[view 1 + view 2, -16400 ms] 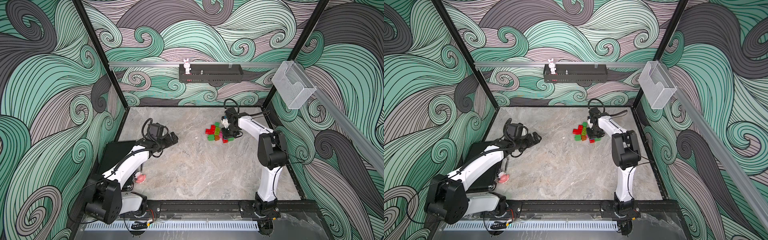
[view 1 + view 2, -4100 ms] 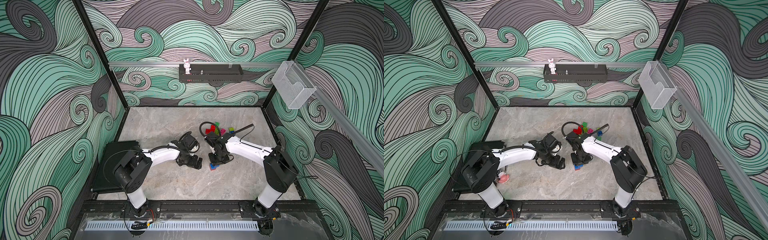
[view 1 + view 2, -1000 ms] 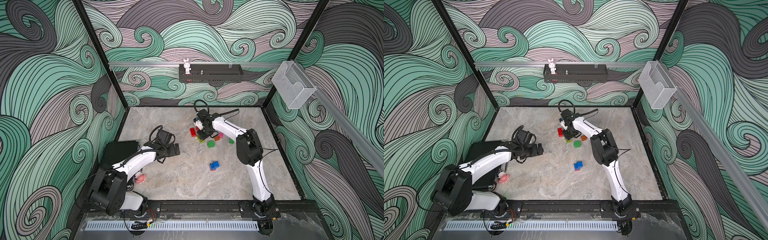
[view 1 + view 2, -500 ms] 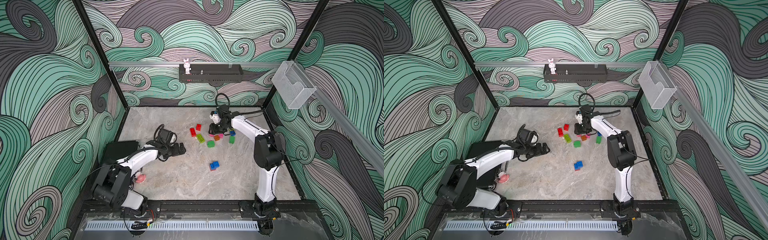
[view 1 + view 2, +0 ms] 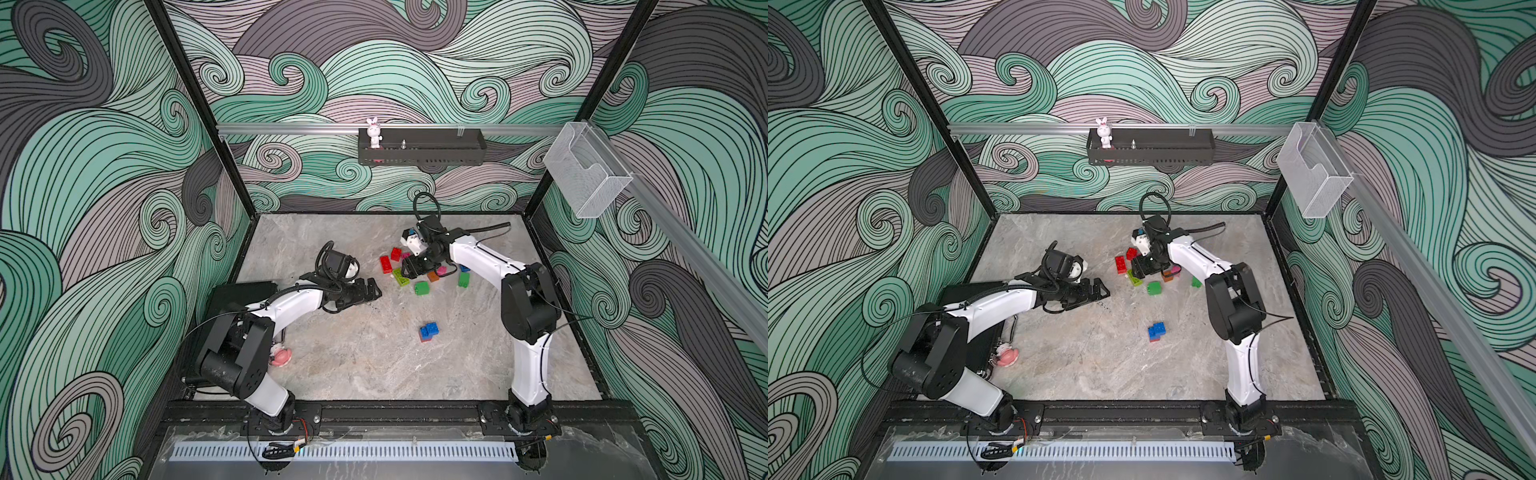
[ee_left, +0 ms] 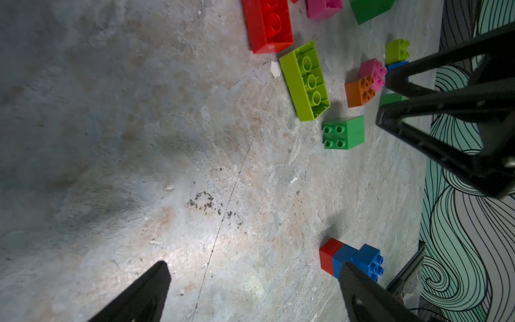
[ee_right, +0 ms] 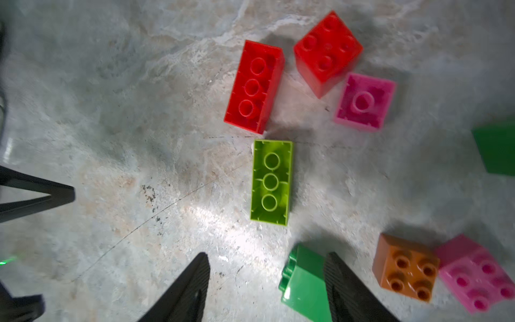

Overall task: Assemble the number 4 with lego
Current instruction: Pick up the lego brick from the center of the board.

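Right wrist view: the right gripper (image 7: pixel 267 256) has jaws apart, a green brick (image 7: pixel 303 281) just beside one finger. The left gripper (image 5: pixel 374 291) gapes empty. Loose lego bricks (image 5: pixel 401 276) lie around the middle of the table (image 5: pixel 374 365), a little toward the back.

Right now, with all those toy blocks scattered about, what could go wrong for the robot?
1. The open right tool hangs over a crowded patch: the green block lies on its side by one finger, the orange block just beyond, so closing may shove them instead of gripping.
2. The lime block and long red block lie hollow side up; they may need flipping before they stack.
3. The left tool sits close by; the two could bump.
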You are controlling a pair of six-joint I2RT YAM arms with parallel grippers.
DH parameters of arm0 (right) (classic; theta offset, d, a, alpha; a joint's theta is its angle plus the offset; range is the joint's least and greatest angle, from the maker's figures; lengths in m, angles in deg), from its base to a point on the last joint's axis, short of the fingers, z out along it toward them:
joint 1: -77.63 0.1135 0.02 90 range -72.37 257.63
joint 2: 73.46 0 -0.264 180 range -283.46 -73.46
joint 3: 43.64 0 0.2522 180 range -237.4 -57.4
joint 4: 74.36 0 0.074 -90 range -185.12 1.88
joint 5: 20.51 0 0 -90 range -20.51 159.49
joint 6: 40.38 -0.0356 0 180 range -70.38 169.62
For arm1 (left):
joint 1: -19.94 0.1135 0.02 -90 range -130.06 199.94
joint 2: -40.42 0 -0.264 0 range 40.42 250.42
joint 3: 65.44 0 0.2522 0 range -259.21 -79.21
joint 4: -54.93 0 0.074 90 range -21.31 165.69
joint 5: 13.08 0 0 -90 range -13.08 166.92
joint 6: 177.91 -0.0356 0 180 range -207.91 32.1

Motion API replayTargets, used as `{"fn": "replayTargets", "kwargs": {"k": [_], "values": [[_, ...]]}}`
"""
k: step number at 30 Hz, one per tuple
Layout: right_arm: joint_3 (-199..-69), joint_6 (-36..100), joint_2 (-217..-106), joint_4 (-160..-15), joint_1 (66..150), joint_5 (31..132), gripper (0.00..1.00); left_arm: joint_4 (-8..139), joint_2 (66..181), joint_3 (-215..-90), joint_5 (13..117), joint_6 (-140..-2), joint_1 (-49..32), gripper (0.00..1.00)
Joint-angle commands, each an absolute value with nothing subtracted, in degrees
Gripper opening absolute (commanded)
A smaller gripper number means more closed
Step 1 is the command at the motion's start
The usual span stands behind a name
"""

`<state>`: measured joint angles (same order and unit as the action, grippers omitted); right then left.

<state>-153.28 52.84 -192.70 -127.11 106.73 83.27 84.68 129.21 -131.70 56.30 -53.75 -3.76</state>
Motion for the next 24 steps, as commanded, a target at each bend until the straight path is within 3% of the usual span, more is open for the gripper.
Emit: {"fn": "replayTargets", "kwargs": {"k": [1,10,17,21,24], "values": [[-156.86,56.02,-198.30,-130.53,108.50,75.41,0.72,87.41,126.54,-131.97,60.97,-52.74,-3.24,0.99],[-163.74,57.88,-205.92,-135.04,110.82,71.53,0.71,88.73,124.52,-130.40,63.40,-52.62,-2.16,0.99],[-162.70,57.86,-205.24,-133.10,111.20,70.56,0.36,89.56,125.15,-131.47,59.95,-52.61,-0.68,0.99],[-156.61,59.53,-197.16,-128.35,111.38,74.38,0.30,91.14,125.23,-133.88,51.96,-54.41,0.33,0.98],[-145.70,62.96,-185.56,-118.67,111.48,83.57,0.29,92.14,125.17,-136.47,42.86,-57.76,0.41,0.97]]}}
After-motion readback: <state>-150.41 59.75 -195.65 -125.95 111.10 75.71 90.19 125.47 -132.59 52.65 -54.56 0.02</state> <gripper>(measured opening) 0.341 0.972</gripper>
